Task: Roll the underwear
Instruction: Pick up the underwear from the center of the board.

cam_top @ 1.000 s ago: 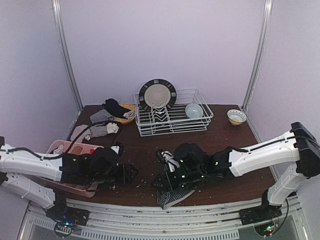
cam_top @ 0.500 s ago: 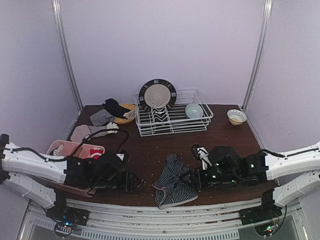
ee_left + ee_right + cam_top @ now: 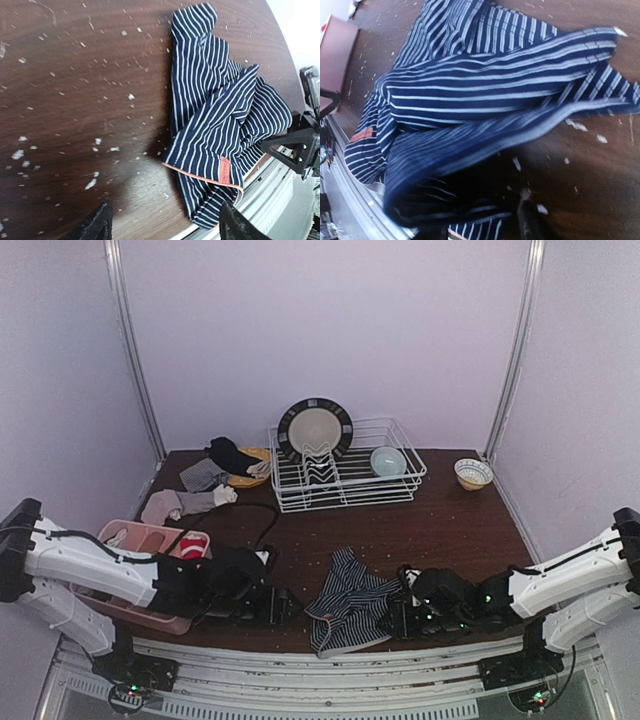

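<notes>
Underwear (image 3: pixel 350 608) in dark stripes is being shown from the top, lying crumpled and unrolled at the near table edge, between the left gripper (image 3: pixel 282 604) and the right gripper (image 3: pixel 402 618). No roll is being formed yet, so this piece is judged barely begun. A red piece (image 3: pixel 192 546) is sitting in the pink tray (image 3: pixel 118 538) at the left, and more pieces (image 3: pixel 185 502) are waiting at the far left. Compared with a second ago, the right gripper is now drawn back to the right and the cloth is lying flatter, while the left gripper is being brought nearer.

From the left wrist, the underwear (image 3: pixel 220 125) is being seen just ahead, overhanging the edge; the left gripper (image 3: pixel 166 226) is being held wide and empty.

From the right wrist, the underwear (image 3: pixel 485 100) is filling the view, blurred by a fingertip (image 3: pixel 526 220); whether it is being pinched cannot be told.
</notes>
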Controlling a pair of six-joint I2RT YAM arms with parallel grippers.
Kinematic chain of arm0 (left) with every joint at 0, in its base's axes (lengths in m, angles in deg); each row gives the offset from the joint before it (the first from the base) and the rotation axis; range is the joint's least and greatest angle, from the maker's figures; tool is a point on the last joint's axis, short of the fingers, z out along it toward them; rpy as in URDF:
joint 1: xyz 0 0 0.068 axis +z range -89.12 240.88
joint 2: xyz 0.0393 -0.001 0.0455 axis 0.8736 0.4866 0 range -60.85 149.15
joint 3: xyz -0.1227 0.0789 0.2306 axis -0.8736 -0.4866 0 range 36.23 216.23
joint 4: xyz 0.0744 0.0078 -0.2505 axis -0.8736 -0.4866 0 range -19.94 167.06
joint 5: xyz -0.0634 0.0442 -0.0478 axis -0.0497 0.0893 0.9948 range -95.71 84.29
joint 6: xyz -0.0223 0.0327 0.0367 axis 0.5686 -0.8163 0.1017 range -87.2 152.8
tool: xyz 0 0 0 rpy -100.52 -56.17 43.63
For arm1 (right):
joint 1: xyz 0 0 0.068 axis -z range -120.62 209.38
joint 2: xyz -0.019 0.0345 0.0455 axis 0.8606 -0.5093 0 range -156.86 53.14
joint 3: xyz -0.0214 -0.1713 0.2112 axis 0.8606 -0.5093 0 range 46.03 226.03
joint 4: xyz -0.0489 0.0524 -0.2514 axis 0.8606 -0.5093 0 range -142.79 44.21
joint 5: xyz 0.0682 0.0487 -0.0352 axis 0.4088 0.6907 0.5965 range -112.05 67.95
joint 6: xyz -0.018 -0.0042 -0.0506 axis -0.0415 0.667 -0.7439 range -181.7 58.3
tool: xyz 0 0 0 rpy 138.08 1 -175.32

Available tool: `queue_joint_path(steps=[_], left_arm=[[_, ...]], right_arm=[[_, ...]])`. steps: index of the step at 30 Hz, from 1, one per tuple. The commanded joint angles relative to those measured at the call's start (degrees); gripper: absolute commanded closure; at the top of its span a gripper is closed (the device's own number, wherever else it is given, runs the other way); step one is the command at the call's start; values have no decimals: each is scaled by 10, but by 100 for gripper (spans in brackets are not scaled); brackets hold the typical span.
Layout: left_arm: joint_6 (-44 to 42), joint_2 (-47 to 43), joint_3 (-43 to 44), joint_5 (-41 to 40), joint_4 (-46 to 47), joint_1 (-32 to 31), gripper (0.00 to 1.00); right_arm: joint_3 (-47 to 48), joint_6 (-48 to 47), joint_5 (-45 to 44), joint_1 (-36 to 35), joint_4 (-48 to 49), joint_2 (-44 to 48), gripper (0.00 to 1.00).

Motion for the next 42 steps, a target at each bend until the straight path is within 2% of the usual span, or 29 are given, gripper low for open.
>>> queue_joint_path(steps=[1, 4, 8, 16, 21, 24, 28, 30, 33, 35, 36, 39, 42], left_arm=[[32, 43, 13, 46, 73, -2, 29], [62, 83, 25, 50, 83, -1, 31], [104, 127, 33, 60, 94, 13, 37], [142, 163, 17, 89, 158, 43, 45], [136, 169, 28, 102, 154, 45, 45], [136, 175, 26, 109, 163, 45, 49], [136, 180, 22, 117, 179, 45, 60], [137, 183, 21, 120, 188, 45, 66], [136, 186, 19, 122, 196, 45, 78], [137, 186, 14, 122, 205, 45, 93], [137, 182, 10, 120, 211, 44, 100], [132, 156, -1, 103, 210, 45, 100], [80, 83, 7, 60, 143, 45, 100]], right_arm=[[-17, 52, 30, 3, 43, -40, 65], [-31, 65, 30, 3, 58, -41, 79], [-34, 64, 24, 2, 40, -24, 87], [-42, 58, 15, 2, 12, 9, 91], [-47, 62, 16, 1, 18, 12, 91], [-49, 63, 24, 1, 30, 5, 89], [-44, 68, 38, -4, 50, -12, 75], [-42, 71, 39, -8, 56, -20, 74], [-43, 77, 47, -10, 72, -27, 86], [-45, 81, 47, -12, 77, -26, 99], [-46, 82, 45, -12, 77, -21, 100], [-50, 78, 28, -14, 65, 21, 100], [-21, 44, -16, -14, -28, 104, 100]])
